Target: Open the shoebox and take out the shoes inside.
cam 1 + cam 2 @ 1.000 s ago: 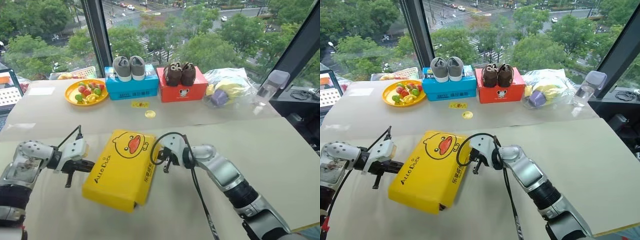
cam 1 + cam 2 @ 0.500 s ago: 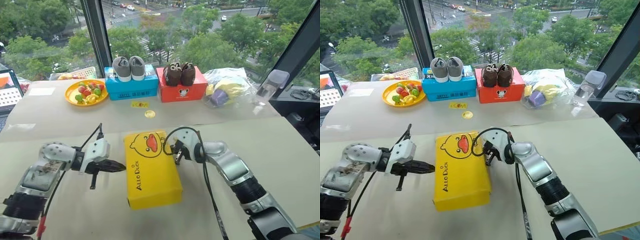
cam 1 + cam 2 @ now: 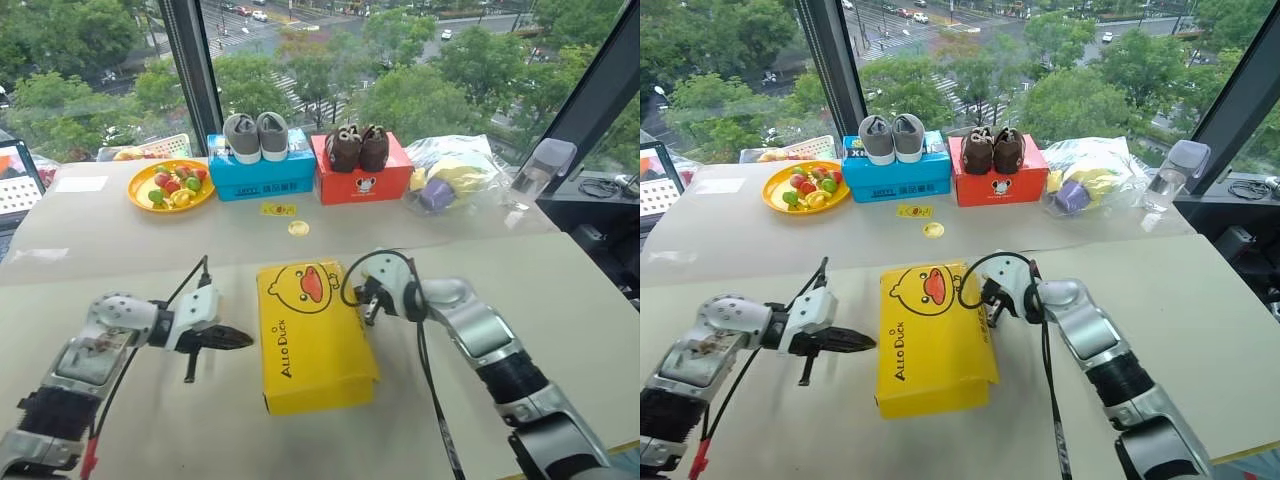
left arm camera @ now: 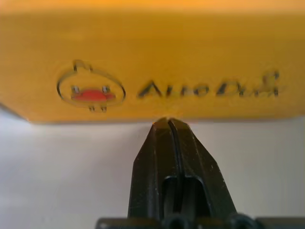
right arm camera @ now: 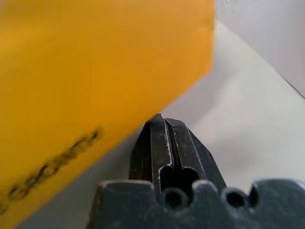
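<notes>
Left wrist view showed the left gripper (image 4: 164, 122) with its two black fingers pressed flat together, holding nothing, the tips at the lower edge of the shoebox (image 4: 157, 62) side that bears the small duck emblem and lettering. Whether the tips touched the cardboard could not be told. In the right wrist view the right gripper (image 5: 159, 119) was likewise closed on nothing, its tips right at the yellow side of the box, near a corner.

From the head camera, the left gripper (image 3: 240, 339) pointed in at the box's left long side and the right gripper (image 3: 372, 310) pointed at its right long side, near the far end. The shoebox (image 3: 312, 335) lay flat with its lid on, duck face toward the far end, on the pale table (image 3: 560, 300) between the two arms.

Well beyond it, by the window, stood a blue box (image 3: 262, 175) with a grey pair (image 3: 257, 135) on top and a red box (image 3: 363, 180) with a brown pair (image 3: 360, 147) on top. A yellow plate of fruit (image 3: 170, 186) sat left of them, a plastic bag (image 3: 455, 180) and a clear bottle (image 3: 540, 170) to the right.
</notes>
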You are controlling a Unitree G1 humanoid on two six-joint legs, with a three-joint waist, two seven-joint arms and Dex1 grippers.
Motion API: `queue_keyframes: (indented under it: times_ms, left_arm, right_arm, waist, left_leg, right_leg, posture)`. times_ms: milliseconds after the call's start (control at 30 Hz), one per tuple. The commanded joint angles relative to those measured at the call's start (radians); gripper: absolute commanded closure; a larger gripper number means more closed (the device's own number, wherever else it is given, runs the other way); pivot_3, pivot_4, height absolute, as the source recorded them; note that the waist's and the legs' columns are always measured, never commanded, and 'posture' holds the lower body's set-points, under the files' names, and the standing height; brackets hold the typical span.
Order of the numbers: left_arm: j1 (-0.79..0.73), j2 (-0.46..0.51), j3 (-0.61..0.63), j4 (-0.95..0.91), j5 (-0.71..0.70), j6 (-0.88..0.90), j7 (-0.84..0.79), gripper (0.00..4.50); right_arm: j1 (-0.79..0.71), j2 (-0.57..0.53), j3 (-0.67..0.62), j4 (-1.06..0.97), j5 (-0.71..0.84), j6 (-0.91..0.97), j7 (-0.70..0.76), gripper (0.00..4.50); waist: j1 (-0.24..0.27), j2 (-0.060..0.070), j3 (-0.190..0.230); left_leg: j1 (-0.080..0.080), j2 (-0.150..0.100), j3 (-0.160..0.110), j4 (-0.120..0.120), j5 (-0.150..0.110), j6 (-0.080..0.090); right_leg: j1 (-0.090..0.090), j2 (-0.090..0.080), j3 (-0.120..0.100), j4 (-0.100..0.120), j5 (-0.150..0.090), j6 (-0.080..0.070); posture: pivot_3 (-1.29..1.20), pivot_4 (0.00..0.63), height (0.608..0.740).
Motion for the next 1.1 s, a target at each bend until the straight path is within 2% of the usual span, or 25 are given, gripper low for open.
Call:
queue_keyframes:
  times_ms: [33, 233, 333, 533, 700, 933, 1100]
  left_arm:
    - [0.001, 0.073, 0.150, 0.005, -0.091, 0.006, -0.027, 4.49]
    - [0.123, 0.129, 0.373, -0.060, -0.296, 0.174, -0.067, 4.49]
    - [0.238, 0.106, 0.501, -0.107, -0.375, 0.205, -0.072, 4.49]
    - [0.465, 0.080, 0.685, -0.150, -0.421, 0.227, -0.091, 4.49]
    - [0.576, 0.065, 0.736, -0.190, -0.418, 0.211, -0.090, 4.49]
    - [0.604, 0.016, 0.738, -0.242, -0.440, 0.216, -0.047, 4.49]
    - [0.588, -0.006, 0.708, -0.258, -0.435, 0.210, -0.013, 4.49]
  right_arm:
    - [0.035, -0.092, -0.075, -0.083, 0.032, -0.058, 0.077, 4.50]
    - [0.098, -0.170, -0.109, -0.114, 0.065, -0.085, 0.156, 4.50]
    - [0.134, -0.143, -0.072, -0.146, 0.070, -0.085, 0.168, 4.50]
    - [0.151, -0.055, -0.043, -0.119, 0.062, -0.075, 0.147, 4.50]
    - [0.158, -0.037, -0.068, -0.158, 0.138, -0.033, 0.203, 4.50]
    - [0.175, -0.141, -0.055, -0.321, 0.329, 0.037, 0.427, 4.50]
    - [0.127, -0.092, -0.058, -0.324, 0.375, 0.082, 0.389, 4.50]
  waist:
    - [0.000, 0.000, 0.000]
    - [-0.006, 0.001, 0.001]
    - [-0.008, 0.001, 0.001]
    - [-0.006, 0.001, 0.001]
    - [0.004, 0.001, 0.001]
    - [0.011, 0.002, 0.001]
    - [0.004, 0.002, 0.001]
  left_leg:
    - [0.000, 0.000, 0.000, 0.000, 0.000, 0.000]
    - [0.001, 0.001, 0.001, 0.000, 0.000, 0.000]
    - [0.001, 0.001, 0.001, -0.001, 0.000, 0.000]
    - [0.002, 0.002, 0.001, -0.001, 0.001, -0.002]
    - [0.004, 0.002, 0.001, -0.001, 0.001, -0.003]
    - [0.003, 0.002, 0.000, -0.001, 0.001, -0.002]
    - [0.004, 0.002, -0.001, -0.001, 0.001, -0.002]
  right_leg:
    - [0.000, 0.000, 0.000, 0.000, 0.000, 0.000]
    - [0.000, -0.001, 0.001, -0.001, -0.001, 0.001]
    - [0.000, 0.000, 0.000, 0.000, -0.002, 0.001]
    - [0.000, 0.000, 0.000, 0.001, -0.003, 0.000]
    - [0.001, 0.000, 0.000, 0.002, -0.007, -0.004]
    - [0.001, 0.000, -0.001, 0.001, -0.006, -0.007]
    - [0.001, 0.000, -0.001, 0.002, -0.005, -0.006]
  posture:
    - [0.00, 0.150, 0.731]
    - [0.00, 0.150, 0.731]
    - [0.00, 0.150, 0.731]
    - [0.00, 0.150, 0.731]
    - [0.00, 0.150, 0.731]
    - [0.00, 0.150, 0.731]
    - [0.00, 0.150, 0.731]
